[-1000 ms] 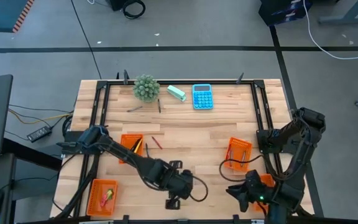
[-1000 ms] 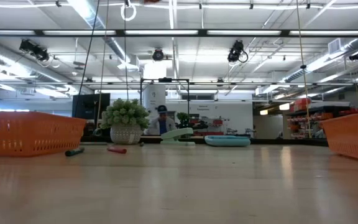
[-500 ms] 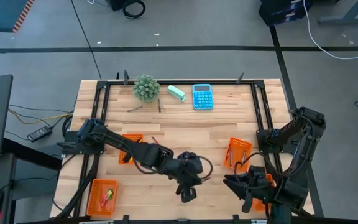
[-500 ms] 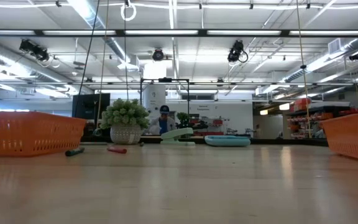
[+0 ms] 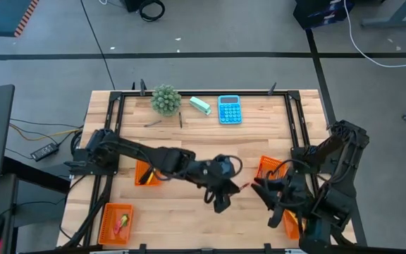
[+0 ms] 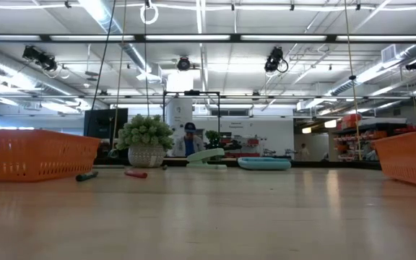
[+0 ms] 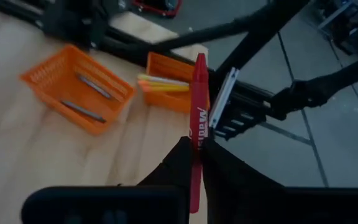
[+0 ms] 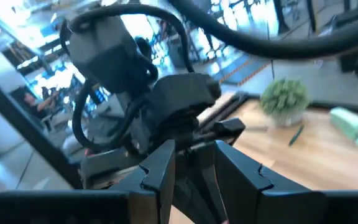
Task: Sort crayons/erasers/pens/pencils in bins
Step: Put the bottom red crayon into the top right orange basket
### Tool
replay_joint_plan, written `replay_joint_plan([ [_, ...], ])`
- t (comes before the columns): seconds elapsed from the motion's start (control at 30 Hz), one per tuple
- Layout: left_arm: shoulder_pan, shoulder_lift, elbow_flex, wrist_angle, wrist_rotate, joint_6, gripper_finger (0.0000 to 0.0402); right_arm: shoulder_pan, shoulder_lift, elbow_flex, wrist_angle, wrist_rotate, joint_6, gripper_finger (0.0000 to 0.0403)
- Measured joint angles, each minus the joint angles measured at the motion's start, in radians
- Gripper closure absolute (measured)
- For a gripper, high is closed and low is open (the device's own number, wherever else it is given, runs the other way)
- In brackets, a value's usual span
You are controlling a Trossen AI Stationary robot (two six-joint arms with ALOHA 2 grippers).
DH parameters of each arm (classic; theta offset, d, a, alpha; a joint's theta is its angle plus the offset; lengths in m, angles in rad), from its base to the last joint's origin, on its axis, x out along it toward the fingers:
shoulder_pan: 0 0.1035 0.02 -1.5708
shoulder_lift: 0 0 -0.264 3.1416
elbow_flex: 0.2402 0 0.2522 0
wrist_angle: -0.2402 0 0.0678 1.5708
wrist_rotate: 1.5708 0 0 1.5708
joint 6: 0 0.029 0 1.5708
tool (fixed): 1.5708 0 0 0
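Crayon (image 7: 197,118) first: a red one, pinched upright between the two dark fingers of my left claw (image 7: 192,163), its printed side facing the wrist camera. From above, that left claw (image 5: 222,189) hangs over the middle of the bench (image 5: 203,148), reaching across from the left side toward the right.

My right claw (image 5: 265,190) sits just beside it, at the right part of the bench, pointing toward the left claw. Its fingers (image 8: 160,163) stand apart with nothing of their own between them; past them the wrist camera shows the dark body of my other arm close up. Whether they touch the crayon I cannot tell.

Four orange bins are on the bench. One (image 5: 272,170) lies right of centre, just behind my right claw, and my left wrist view shows two dark pens (image 7: 89,94) lying in it. Another (image 5: 292,224) is at the near right edge, partly under my right arm, holding yellow pencils (image 7: 165,83). A third (image 5: 147,171) lies left of centre under my left arm. The fourth (image 5: 115,222) is at the near left corner with small erasers (image 5: 122,221) inside.

At the far side stand a small potted plant (image 5: 165,99), a mint-green block (image 5: 200,105) and a blue calculator (image 5: 230,109). Two dark pens (image 5: 180,120) lie loose near the plant. The low view shows a dark pen (image 6: 87,175) and a red crayon (image 6: 136,173) lying on the wood in front of the plant.
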Motion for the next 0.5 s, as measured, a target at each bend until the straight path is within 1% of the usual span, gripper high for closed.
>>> replay_joint_plan([
  [0.17, 0.036, -0.054, 0.001, 0.024, 0.001, 0.055, 0.0370, -0.014, 0.000, 0.050, -0.062, 0.042, -0.001, 0.0285],
  [0.33, 0.053, -0.111, 0.001, 0.042, -0.003, 0.167, 0.0362, -0.050, 0.000, 0.052, -0.082, 0.077, 0.001, 0.0283],
  [0.5, 0.054, -0.148, 0.001, 0.032, -0.004, 0.228, 0.0372, -0.091, 0.001, 0.051, -0.065, 0.121, 0.025, 0.0258],
])
